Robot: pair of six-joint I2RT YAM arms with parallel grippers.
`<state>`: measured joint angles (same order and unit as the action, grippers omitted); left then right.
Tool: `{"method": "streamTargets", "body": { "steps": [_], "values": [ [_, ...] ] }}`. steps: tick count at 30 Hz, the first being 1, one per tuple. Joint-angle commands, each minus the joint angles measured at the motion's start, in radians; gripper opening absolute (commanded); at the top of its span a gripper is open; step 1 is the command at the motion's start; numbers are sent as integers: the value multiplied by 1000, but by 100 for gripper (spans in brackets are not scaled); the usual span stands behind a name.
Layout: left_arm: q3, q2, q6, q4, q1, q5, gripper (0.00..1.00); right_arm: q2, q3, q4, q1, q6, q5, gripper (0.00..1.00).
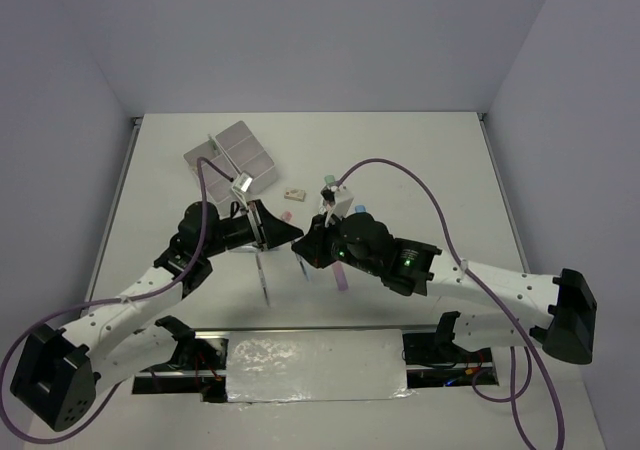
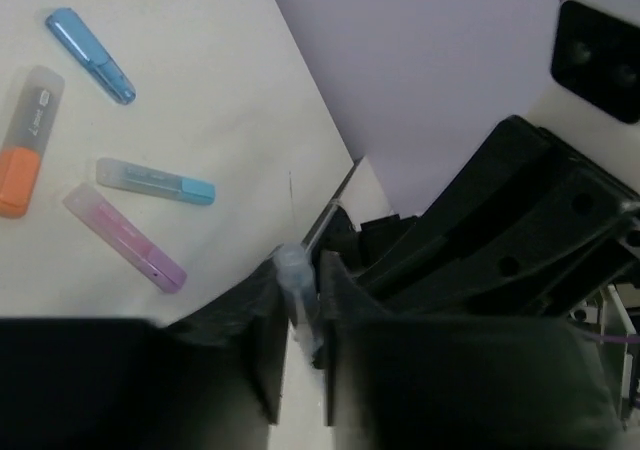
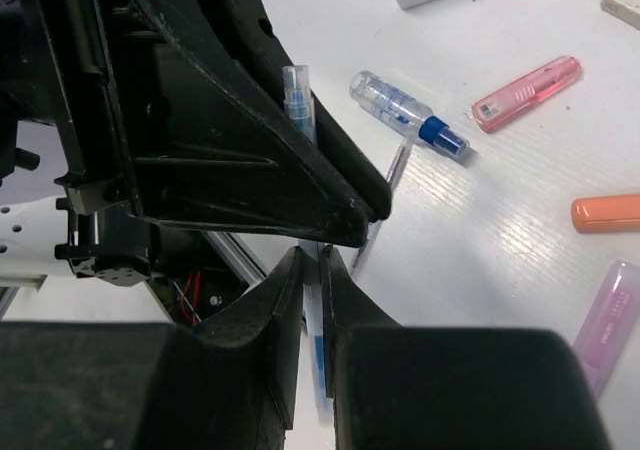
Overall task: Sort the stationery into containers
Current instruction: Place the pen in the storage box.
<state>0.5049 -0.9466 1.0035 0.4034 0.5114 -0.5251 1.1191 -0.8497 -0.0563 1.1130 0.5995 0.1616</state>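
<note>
The left fingers (image 2: 262, 342) pinch a thin clear pen (image 2: 297, 288) near four loose highlighters (image 2: 126, 238).

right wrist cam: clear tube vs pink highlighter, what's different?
Colour: the clear tube is see-through with a dark blue band; the pink highlighter is translucent pink with a small label. Pose: in the right wrist view the tube slants down to the right, the highlighter down to the left. Both lie flat on the table, ungripped.
</note>
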Motion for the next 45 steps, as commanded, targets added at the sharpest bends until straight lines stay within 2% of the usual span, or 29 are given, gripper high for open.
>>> {"method": "streamTargets", "body": {
  "steps": [1, 2, 3, 5, 6, 7, 9, 10, 12, 13, 16, 17, 20, 24, 25, 28, 34, 40, 42, 45],
  "values": [
    [61, -6, -19, 60, 13, 10, 22, 8, -14, 49, -1, -24, 10, 13],
    [70, -7, -38, 46, 15, 14, 12, 4, -12, 44, 1, -32, 18, 15],
    [78, -6, -52, -3, 15, 22, 8, -2, -6, 33, -1, -33, 41, 17],
    [112, 8, -89, -61, 15, 72, 2, -34, 9, 32, -1, -38, 58, 45],
    [132, 12, -103, -99, 15, 89, 1, -48, 23, 29, -1, -41, 76, 63],
    [147, 15, -146, -125, 15, 127, 0, -79, 31, 23, -4, -47, 84, 86],
    [222, 11, -202, -208, 15, 203, 0, -111, 44, -22, -5, -55, 111, 95],
    [251, 6, -236, -310, 15, 331, 0, -151, 47, -46, -7, -61, 152, 98],
    [338, -21, -333, -397, 15, 495, 0, -200, 64, -115, -13, -61, 199, 100],
    [365, -35, -359, -478, 15, 692, 0, -255, 73, -135, -15, -60, 248, 100],
    [478, -121, -378, -584, 10, 1030, 0, -362, 86, -236, -16, -31, 311, 100],
    [503, -171, -400, -578, 4, 1195, 0, -386, 89, -259, -15, -27, 328, 100],
    [609, -273, -491, -508, -48, 1388, 0, -468, 103, -319, -16, -29, 326, 100],
    [714, -391, -571, -349, -189, 1438, 3, -539, 118, -370, -16, -21, 326, 100],
    [715, -411, -601, -298, -209, 1444, 7, -545, 124, -372, -15, -23, 320, 100],
    [724, -512, -649, -149, -272, 1427, 6, -558, 132, -381, -16, -33, 302, 100],
    [762, -633, -698, -19, -294, 1436, 8, -518, 138, -341, -16, -87, 279, 100],
    [675, -699, -778, 213, -294, 1482, 15, -450, 115, -297, -19, -127, 187, 100],
    [661, -712, -776, 225, -294, 1501, 16, -443, 113, -280, -19, -139, 173, 100],
    [620, -727, -776, 271, -297, 1502, 26, -430, 106, -269, -22, -152, 168, 100]
  ]
}}
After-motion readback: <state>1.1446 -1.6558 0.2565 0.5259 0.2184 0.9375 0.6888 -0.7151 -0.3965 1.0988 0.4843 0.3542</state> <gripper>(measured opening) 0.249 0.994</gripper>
